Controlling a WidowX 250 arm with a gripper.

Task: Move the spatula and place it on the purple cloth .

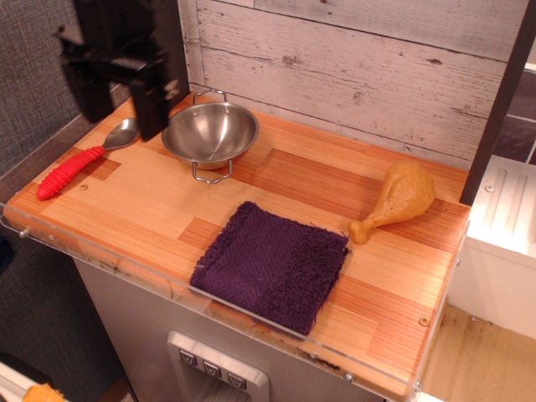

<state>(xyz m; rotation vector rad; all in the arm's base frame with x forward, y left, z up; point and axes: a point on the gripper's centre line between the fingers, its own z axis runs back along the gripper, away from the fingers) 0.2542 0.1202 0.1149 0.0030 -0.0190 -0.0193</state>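
Note:
The spatula has a ribbed red handle and a small shiny metal bowl end. It lies at the far left of the wooden table, pointing up-right. The purple cloth lies flat near the front edge, in the middle. My black gripper hangs open above the spatula's metal end. Its two fingers point down, and the right finger partly hides the metal end. It holds nothing.
A steel bowl with wire handles stands right of the gripper near the back wall. A yellow toy chicken drumstick lies at the right. A clear plastic rim runs along the table's front edge.

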